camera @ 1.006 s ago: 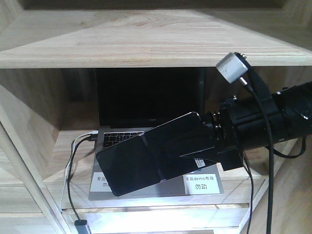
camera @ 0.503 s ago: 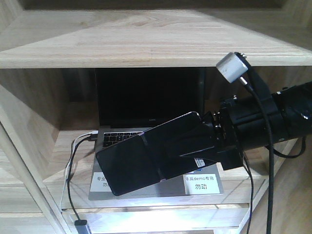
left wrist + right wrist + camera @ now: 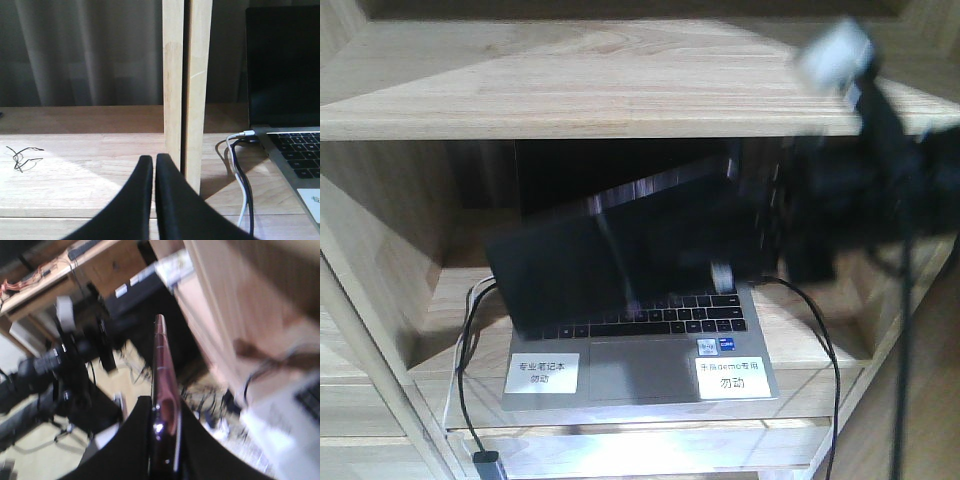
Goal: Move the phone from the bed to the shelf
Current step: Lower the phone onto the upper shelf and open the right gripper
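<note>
The phone (image 3: 610, 265) is a blurred dark slab hanging tilted in the air in front of the laptop, between the two boards of the shelf (image 3: 620, 95). My right gripper (image 3: 748, 245) holds its right end. In the right wrist view the phone (image 3: 161, 365) shows edge-on with its pinkish rim, and my right gripper (image 3: 164, 416) is shut on it. My left gripper (image 3: 152, 161) is shut with nothing in it, low over a shelf board (image 3: 75, 170) beside an upright post (image 3: 186, 90). The bed is out of view.
An open grey laptop (image 3: 640, 365) with white labels sits on the lower board, also at the right edge of the left wrist view as the laptop (image 3: 287, 100). Cables (image 3: 465, 385) hang at its left; the cables (image 3: 240, 170) run over the board. The upper plank lies just above the phone.
My right arm has swung upward with the phone, which now sits higher and reaches further left, uncovering the laptop keyboard. The motion blurs the arm and phone.
</note>
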Controlling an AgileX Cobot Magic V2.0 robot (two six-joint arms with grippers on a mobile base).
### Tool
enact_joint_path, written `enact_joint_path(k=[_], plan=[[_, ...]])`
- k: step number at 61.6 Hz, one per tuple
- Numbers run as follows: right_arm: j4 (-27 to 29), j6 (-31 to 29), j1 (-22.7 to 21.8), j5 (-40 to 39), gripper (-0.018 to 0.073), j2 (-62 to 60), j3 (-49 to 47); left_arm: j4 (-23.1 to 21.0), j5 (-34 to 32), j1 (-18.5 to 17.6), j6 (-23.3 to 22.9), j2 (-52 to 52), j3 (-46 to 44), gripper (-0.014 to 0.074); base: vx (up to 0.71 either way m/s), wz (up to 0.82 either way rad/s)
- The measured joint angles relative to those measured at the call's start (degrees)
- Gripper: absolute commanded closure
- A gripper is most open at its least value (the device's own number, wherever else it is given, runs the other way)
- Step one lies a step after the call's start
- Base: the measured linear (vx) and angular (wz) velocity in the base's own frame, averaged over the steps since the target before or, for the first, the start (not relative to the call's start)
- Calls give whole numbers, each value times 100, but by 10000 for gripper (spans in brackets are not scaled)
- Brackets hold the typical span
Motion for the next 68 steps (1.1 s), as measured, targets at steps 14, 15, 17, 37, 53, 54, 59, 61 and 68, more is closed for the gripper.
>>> enact_joint_path(k=[14,15,17,37,53,54,59,61,68], plan=[[46,340,0,-18,561,-5,-1290,0,0,0,0,0,0,595,0,0],[46,360,0,-70,561,-5,-1413,0,0,0,0,0,0,595,0,0],[50,376,0,-150,561,-5,-1578,0,0,0,0,0,0,595,0,0],[329,514,32,-675,561,940,-3480,0,0,0,0,0,0,595,0,0],[112,533,752,-1229,561,2274,-4880,0,0,0,0,0,0,595,0,0],[70,545,821,-1292,561,2379,-4964,0,0,0,0,0,0,595,0,0],[-21,569,1036,-1497,561,2742,-5184,0,0,0,0,0,0,595,0,0],[-34,582,1109,-1582,561,2864,-5235,0,0,0,0,0,0,595,0,0],[-91,588,1243,-1962,561,3257,-5283,0,0,0,0,0,0,595,0,0]])
